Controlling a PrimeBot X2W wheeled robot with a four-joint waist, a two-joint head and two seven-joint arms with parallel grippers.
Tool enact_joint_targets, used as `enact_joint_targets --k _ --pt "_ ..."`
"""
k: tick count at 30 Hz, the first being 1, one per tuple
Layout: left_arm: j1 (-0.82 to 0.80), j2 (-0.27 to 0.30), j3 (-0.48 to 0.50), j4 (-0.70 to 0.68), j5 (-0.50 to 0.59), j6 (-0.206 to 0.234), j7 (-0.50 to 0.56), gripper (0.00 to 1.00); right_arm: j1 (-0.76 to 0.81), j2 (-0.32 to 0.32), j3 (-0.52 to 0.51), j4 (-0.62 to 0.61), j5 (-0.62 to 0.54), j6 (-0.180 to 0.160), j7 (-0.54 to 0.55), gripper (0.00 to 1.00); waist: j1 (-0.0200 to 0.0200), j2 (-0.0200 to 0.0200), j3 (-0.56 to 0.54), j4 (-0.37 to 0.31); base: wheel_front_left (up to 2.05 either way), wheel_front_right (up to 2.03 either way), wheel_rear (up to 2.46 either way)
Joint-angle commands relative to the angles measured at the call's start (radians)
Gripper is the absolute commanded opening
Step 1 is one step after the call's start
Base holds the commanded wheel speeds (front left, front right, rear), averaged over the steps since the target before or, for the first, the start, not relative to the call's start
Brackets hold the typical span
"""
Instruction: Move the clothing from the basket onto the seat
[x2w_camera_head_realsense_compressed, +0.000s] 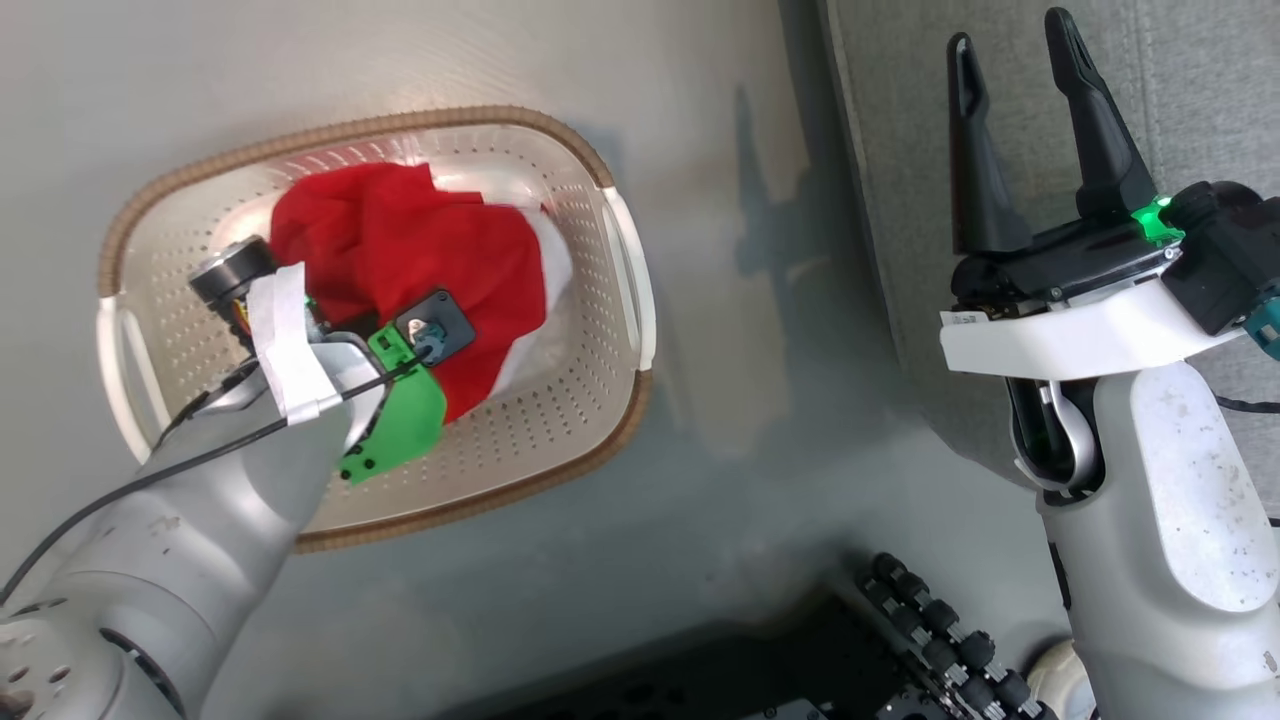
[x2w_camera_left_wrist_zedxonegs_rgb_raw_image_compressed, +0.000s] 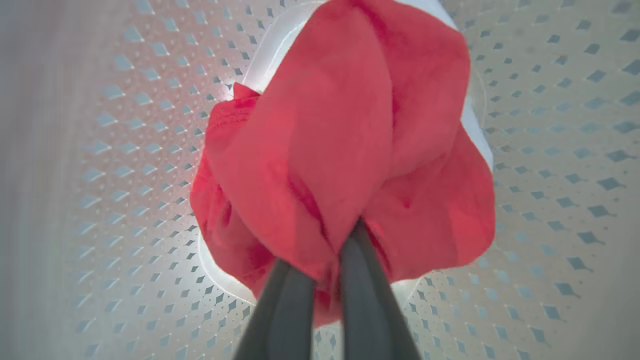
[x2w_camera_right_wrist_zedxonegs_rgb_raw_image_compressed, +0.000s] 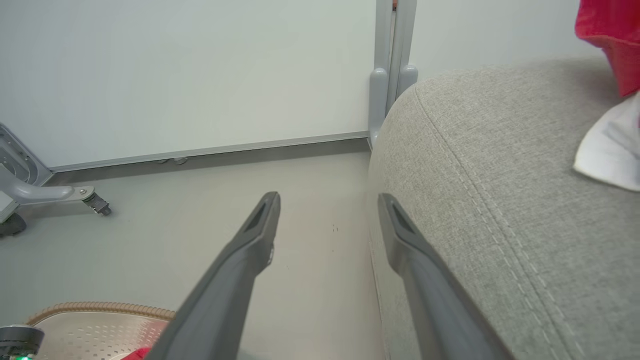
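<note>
The left tool (x2w_camera_left_wrist_zedxonegs_rgb_raw_image_compressed: 327, 250) is clenched on a bunched fold of the red garment (x2w_camera_left_wrist_zedxonegs_rgb_raw_image_compressed: 345, 140), its two dark fingers pinched together with cloth gathered around the tips. The garment lies straight ahead of that tool, heaped on the bottom of the perforated basket (x2w_camera_head_realsense_compressed: 350, 125), which stands on the floor (x2w_camera_head_realsense_compressed: 720, 420). White trim shows at the heap's far edge, beyond the fingertips. The right tool (x2w_camera_head_realsense_compressed: 1010, 35) is released, its fingers spread with nothing between them. It hangs beside the rounded edge of the grey seat (x2w_camera_right_wrist_zedxonegs_rgb_raw_image_compressed: 475, 165), which runs along that tool's right-hand finger. Further up the cushion from that tool a second garment (x2w_camera_right_wrist_zedxonegs_rgb_raw_image_compressed: 607, 45), red with a white part, rests on the seat.

The fabric looks light, limp and soft. It will likely drape and trail below the grip rather than keep its shape, so a lift should go high enough for the hanging ends to pass the brown rim. A hold on a thick gathered fold near the heap's middle, as here, seems safer than one on a thin edge, which could slide out. Nothing about it looks fragile; the risk is a trailing end catching the basket and dragging it.
</note>
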Motion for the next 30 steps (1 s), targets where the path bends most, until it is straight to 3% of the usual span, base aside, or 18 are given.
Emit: enact_joint_targets --k 1,8,15,30 --pt "0.012 -0.01 -0.001 -0.002 -0.01 -0.002 -0.022 0.0 0.013 -0.002 -0.005 0.007 -0.006 -0.001 -0.002 1.0 -0.0001 0.0 -0.058 0.022 0.0 0.0 0.0" --pt "0.053 -0.068 0.006 -0.006 -0.081 -0.002 -0.125 0.0 0.063 -0.003 -0.024 0.043 -0.029 -0.001 -0.002 1.0 -0.0001 0.0 -0.195 0.064 0.0 0.0 0.0" --pt "0.087 -0.103 0.057 -0.056 -0.141 0.0 -0.158 0.0 0.124 -0.003 -0.04 0.074 -0.048 -0.001 -0.002 1.0 -0.0001 0.0 -0.316 0.111 0.0 0.0 0.0" --pt "0.269 -0.037 0.286 -0.426 -0.126 0.064 -0.157 0.0 0.224 -0.003 -0.039 0.122 -0.076 -0.001 -0.002 1.0 -0.0001 0.0 -0.533 0.189 0.0 0.0 0.0"
